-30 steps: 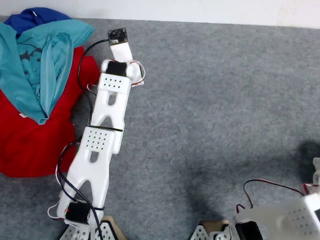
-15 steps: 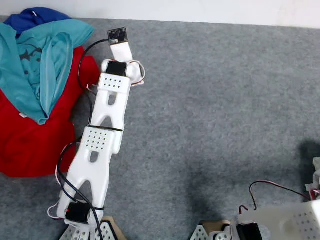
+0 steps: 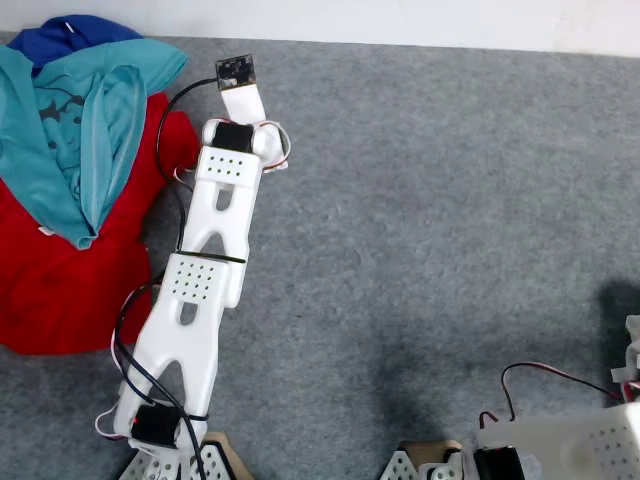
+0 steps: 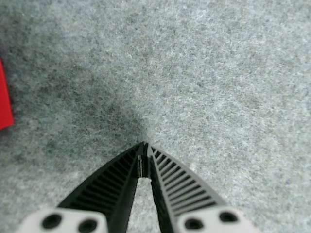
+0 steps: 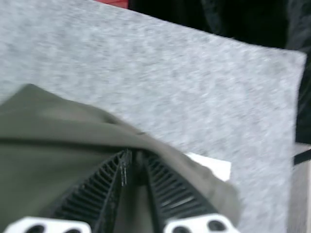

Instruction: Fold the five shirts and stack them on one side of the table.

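Note:
A heap of shirts lies at the table's far left: a teal shirt (image 3: pixel 70 130) on top of a red shirt (image 3: pixel 70 285), with a blue shirt (image 3: pixel 70 35) at the back. My left arm (image 3: pixel 225 170) stretches up beside the heap. The left gripper (image 4: pixel 144 146) is shut and holds nothing; it hangs over bare grey felt, and the red shirt's edge (image 4: pixel 5 97) lies just off to one side. My right gripper (image 5: pixel 132 158) is shut on an olive shirt (image 5: pixel 43 145) that drapes over its fingers. A white tag (image 5: pixel 209 166) shows at the cloth's edge.
Grey felt (image 3: pixel 430 200) covers the table, with wide free room in the middle and to the right. The right arm's base (image 3: pixel 570 440) sits at the near edge, a little right of the middle. A dark area (image 5: pixel 218 19) lies beyond the table edge in the right wrist view.
The right arm has slid slightly further toward the near right corner in the high view. The left arm and the shirt heap have not moved.

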### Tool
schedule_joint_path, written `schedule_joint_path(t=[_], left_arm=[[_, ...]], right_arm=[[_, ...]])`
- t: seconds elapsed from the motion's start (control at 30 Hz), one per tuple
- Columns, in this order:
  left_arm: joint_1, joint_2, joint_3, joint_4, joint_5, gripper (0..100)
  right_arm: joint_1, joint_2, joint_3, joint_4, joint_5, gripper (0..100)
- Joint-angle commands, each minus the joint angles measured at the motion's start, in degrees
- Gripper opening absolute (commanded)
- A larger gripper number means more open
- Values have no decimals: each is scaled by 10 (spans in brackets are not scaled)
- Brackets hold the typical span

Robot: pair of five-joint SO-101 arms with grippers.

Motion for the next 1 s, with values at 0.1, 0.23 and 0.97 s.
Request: schedule_joint_path(t=[0.1, 0.23, 0.97], left_arm=[[10, -8, -16, -8, -5, 7], [9, -8, -16, -14, -5, 7], [8, -8, -16, -21, -5, 7]], right_arm=[[-82, -15, -140, 254, -19, 166], [-121, -15, -162, 335, 9, 166], [-137, -204, 140, 268, 122, 166]])
